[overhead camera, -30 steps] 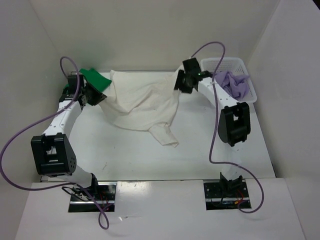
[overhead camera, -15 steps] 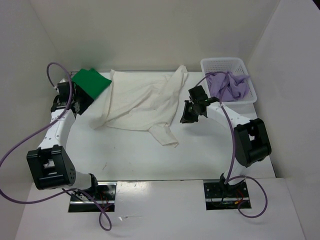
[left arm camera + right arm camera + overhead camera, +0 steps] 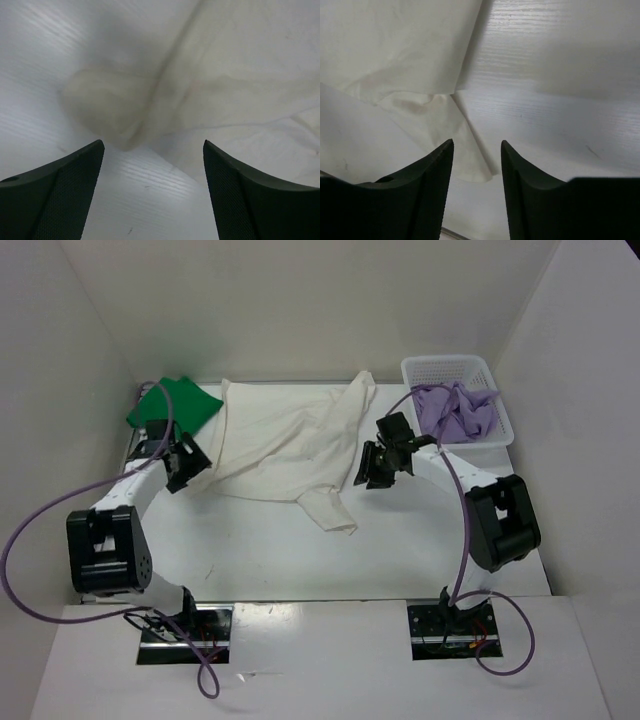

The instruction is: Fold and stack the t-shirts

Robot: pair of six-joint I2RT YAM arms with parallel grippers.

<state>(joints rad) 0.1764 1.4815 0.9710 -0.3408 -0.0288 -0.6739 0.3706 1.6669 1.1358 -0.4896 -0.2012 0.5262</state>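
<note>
Left claw [image 3: 153, 146] spread, white table [image 3: 400, 540], pale walls [image 3: 300, 300]

1. We see a left arm [image 3: 125, 495] and a right arm [image 3: 440, 468], both with white link shells and black joints.
2. Each elbow is a blocky black housing with cut-outs.
3. A purple cable [image 3: 466, 540] loops along each arm.
4. The bases sit on metal plates [image 3: 215, 620].
5. Our left gripper [image 3: 152, 150] and right gripper [image 3: 477, 145] have black wedge-shaped fingers [image 3: 55, 200]; the left pair looks finely dotted.
</note>
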